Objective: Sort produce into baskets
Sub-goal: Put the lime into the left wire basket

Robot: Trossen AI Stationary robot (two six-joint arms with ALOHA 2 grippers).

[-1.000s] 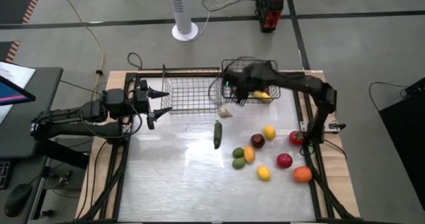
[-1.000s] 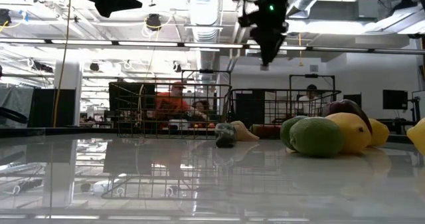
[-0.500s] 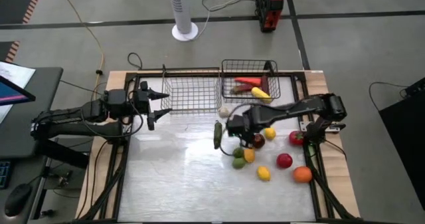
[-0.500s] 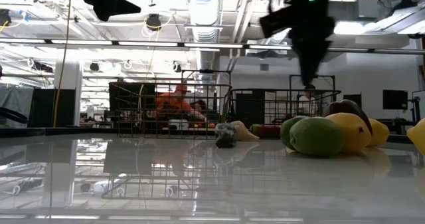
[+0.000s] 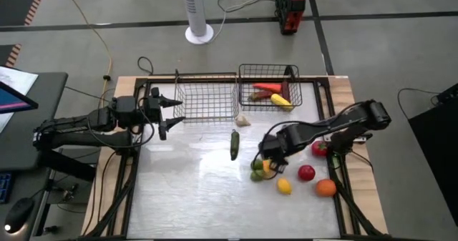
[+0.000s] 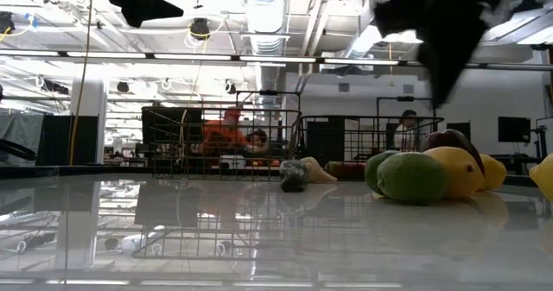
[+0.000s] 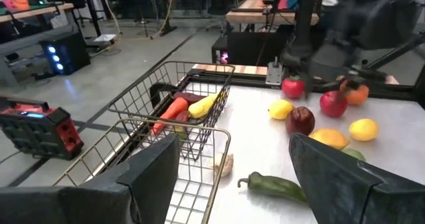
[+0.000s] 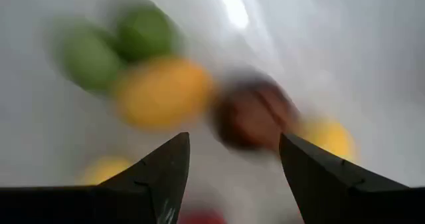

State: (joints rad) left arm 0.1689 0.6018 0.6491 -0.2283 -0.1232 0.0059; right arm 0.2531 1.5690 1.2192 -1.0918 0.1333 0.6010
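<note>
My right gripper (image 5: 270,155) hangs with its fingers spread and empty over the cluster of round produce (image 5: 286,171) on the table's right part; the arm reaches in low from the right edge. Below it I think lies the maroon fruit (image 8: 254,113), but it is blurred. The long green vegetable (image 5: 234,144) lies alone, its long axis pointing toward the 2 baskets (image 5: 207,101) at the far edge. My left gripper (image 5: 166,112) waits open beside the lighter basket.

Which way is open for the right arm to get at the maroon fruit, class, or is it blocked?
Probably open from above: the right gripper hangs over the maroon fruit, jaws apart and empty. The yellow-orange fruit lies close beside it and may crowd a jaw.
</note>
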